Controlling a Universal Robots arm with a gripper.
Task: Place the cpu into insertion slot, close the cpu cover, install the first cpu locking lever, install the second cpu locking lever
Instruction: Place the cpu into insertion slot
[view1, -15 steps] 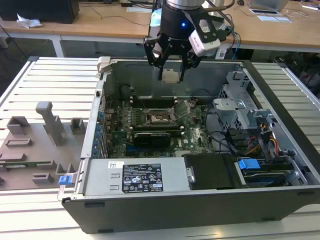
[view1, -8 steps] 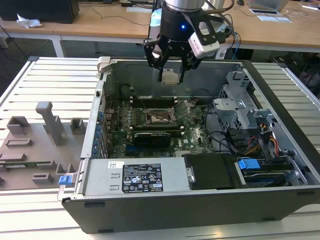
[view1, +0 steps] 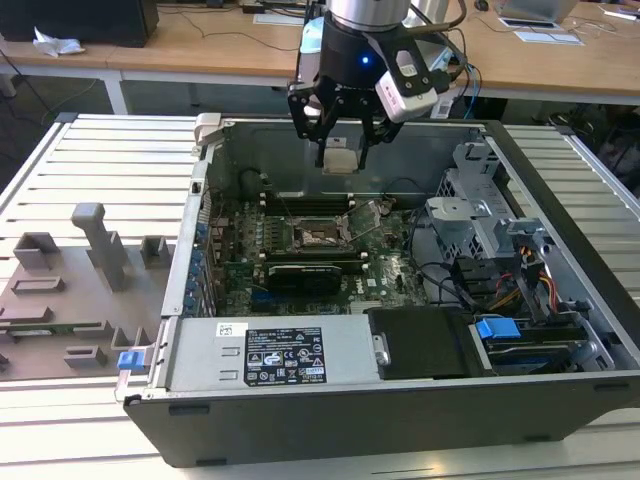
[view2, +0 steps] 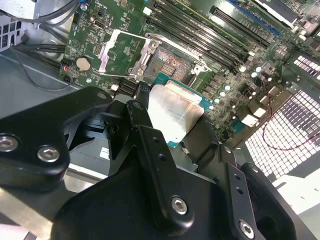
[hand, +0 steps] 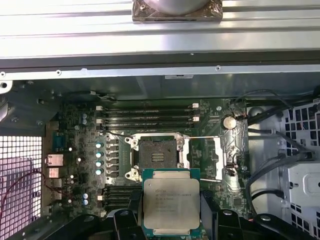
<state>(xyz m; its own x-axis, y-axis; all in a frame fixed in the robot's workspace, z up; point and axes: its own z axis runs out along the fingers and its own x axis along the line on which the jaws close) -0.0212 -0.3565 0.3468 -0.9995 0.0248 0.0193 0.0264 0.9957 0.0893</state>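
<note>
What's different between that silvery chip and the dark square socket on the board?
The cpu is pale silver metal; the insertion slot is dark with a fine glinting grid. The cpu hangs clamped in the gripper; the insertion slot sits on the green board, empty. Both are square.

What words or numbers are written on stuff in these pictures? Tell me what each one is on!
The cpu, held in the gripper: lines of print on its metal top, too blurred to read.
Black label on the silver box: white print and signs, too small to read.
Small white sticker beside it: too small to read.
Nothing can be quoted.
</note>
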